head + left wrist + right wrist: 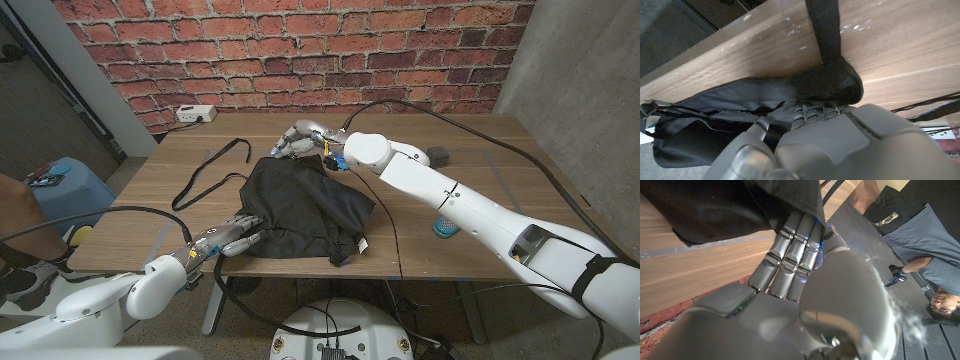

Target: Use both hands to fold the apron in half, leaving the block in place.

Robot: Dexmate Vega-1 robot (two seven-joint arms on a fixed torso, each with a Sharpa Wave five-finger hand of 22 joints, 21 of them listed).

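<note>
No legible text; perhaps a blurred mark on a person's shirt point(888, 219).

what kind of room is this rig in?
Likely an indoor lab or workshop space, not a home. A bare brick wall stands behind the wooden table, a power strip sits at the table's far edge, loose cables run over it, and a person sits nearby.
</note>
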